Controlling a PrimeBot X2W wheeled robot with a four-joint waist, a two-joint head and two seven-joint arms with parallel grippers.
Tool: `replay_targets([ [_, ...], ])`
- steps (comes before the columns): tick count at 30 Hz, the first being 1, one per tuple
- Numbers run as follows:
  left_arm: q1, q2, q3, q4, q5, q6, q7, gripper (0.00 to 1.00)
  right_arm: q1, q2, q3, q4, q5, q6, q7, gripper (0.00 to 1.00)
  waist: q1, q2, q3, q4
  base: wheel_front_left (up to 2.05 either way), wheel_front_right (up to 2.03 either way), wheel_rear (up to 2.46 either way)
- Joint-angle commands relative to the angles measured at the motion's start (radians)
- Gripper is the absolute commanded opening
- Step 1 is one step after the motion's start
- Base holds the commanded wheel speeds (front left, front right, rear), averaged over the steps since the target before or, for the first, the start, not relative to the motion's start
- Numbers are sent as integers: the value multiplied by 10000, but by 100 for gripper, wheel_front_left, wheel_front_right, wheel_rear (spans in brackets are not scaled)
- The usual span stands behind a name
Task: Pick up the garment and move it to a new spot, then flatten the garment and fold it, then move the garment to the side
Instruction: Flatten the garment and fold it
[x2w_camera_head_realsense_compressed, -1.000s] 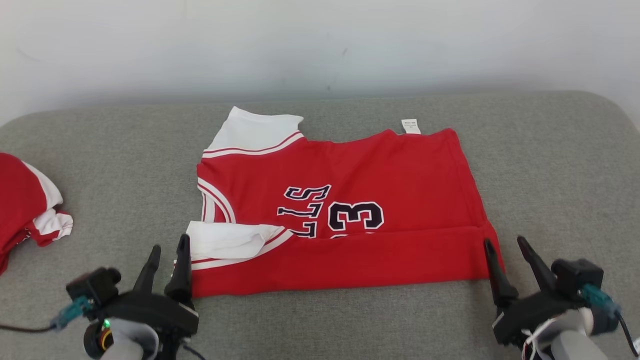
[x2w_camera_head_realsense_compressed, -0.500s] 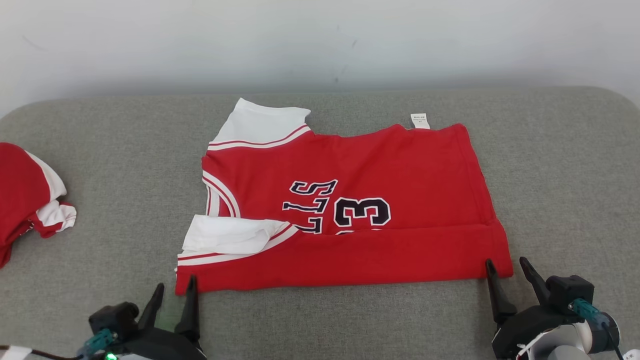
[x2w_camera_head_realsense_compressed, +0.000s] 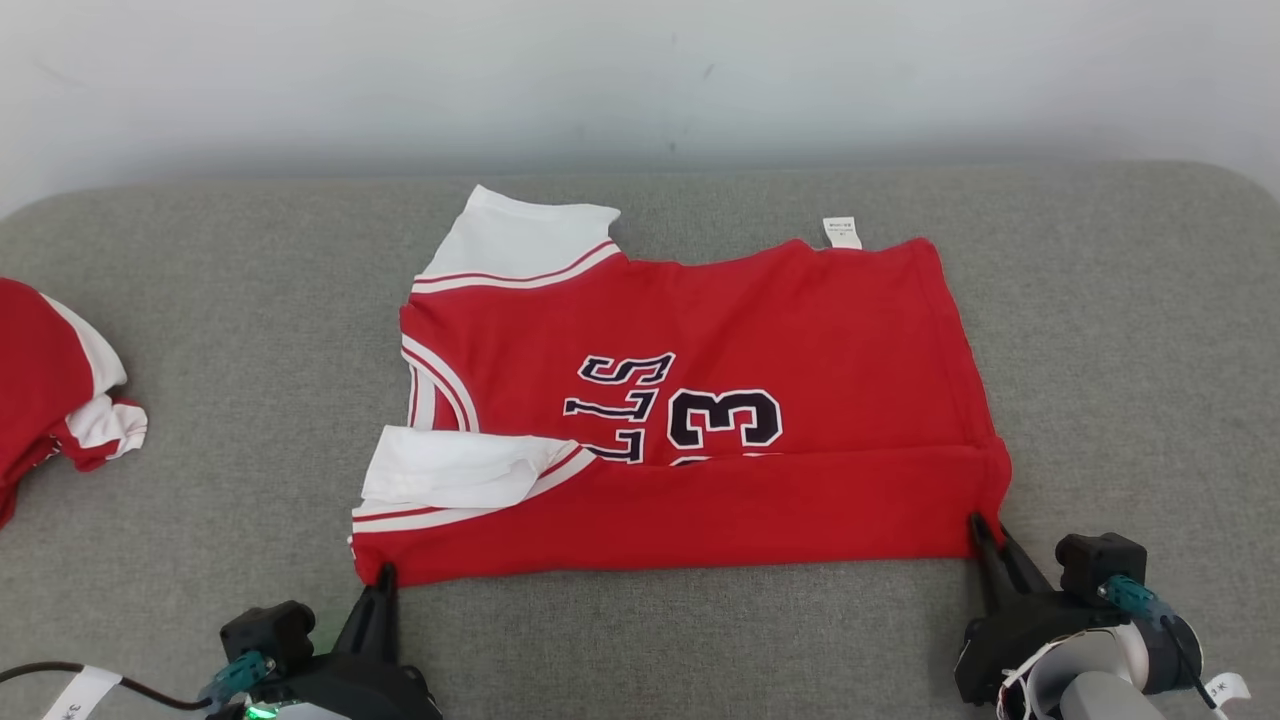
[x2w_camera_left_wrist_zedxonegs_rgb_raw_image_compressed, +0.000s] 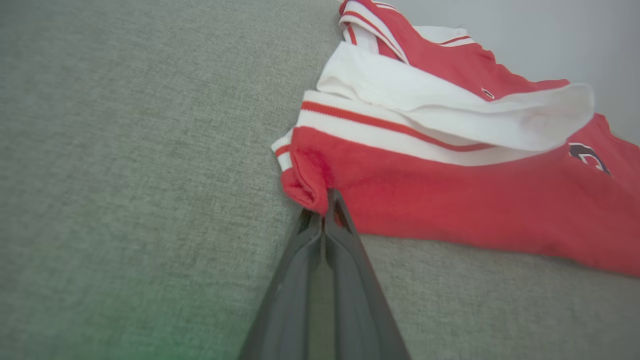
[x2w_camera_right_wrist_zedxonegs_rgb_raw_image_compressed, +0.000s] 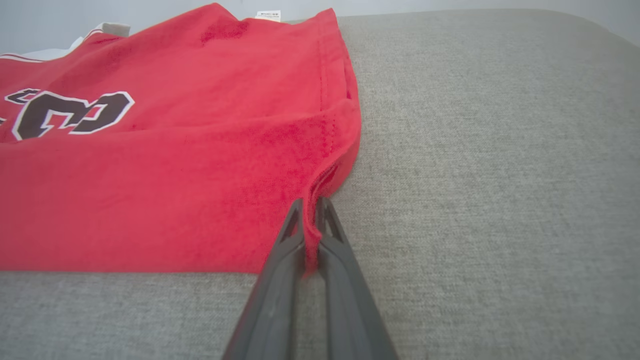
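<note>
1. Versus half a second back, both grippers went from fingers spread to pinched together. The left gripper (x2w_camera_head_realsense_compressed: 383, 580) is now clamped on the near-left corner of the garment (x2w_camera_head_realsense_compressed: 700, 330), and the right gripper (x2w_camera_head_realsense_compressed: 985, 530) is clamped on its near-right corner.
2. The garment lies spread mid-cushion (x2w_camera_head_realsense_compressed: 1100, 350) with the collar end to the robot's left. Its near long edge is folded up over the lower part of the lettering. A white tag (x2w_camera_head_realsense_compressed: 841, 232) sits on the far edge.
3. Left wrist view: fingers (x2w_camera_left_wrist_zedxonegs_rgb_raw_image_compressed: 295, 280) are together, with the red corner just below the white-and-red striped trim bunched at the tips. A white sleeve flap lies over the fold beyond.
4. Right wrist view: a thin pleat of red hem runs down between the fingers (x2w_camera_right_wrist_zedxonegs_rgb_raw_image_compressed: 345, 300), and the corner is pulled into a small ridge.
5. Head view adds a second red-and-white garment (x2w_camera_head_realsense_compressed: 50, 390) at the cushion's left edge, well apart from the first.
</note>
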Motion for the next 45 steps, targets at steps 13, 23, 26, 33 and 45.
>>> replay_targets([
  [13,2238,16,305,-1481,-239,-96,15,0,2643,-309,-506,-2131,800,11,-11,0,-1,-1,-1252,195,0,0,0],
  [23,3673,97,294,-2546,-417,-56,65,0,4455,-257,-692,-3274,1172,11,136,0,-1,-1,-1215,212,0,0,0],
  [26,3647,73,351,-2643,-471,-46,46,6,4489,-288,-668,-3371,1247,11,225,0,-1,-1,-1222,165,0,0,0],
  [33,3659,47,290,-2908,-94,-65,11,100,4223,-401,-529,-3626,1120,11,104,100,-1,-1,-1281,111,0,0,0],
  [45,4507,-501,2381,-5931,1442,-46,18,100,4224,120,-757,-5349,621,11,-18,100,-1,-1,-1454,315,0,0,0],
])
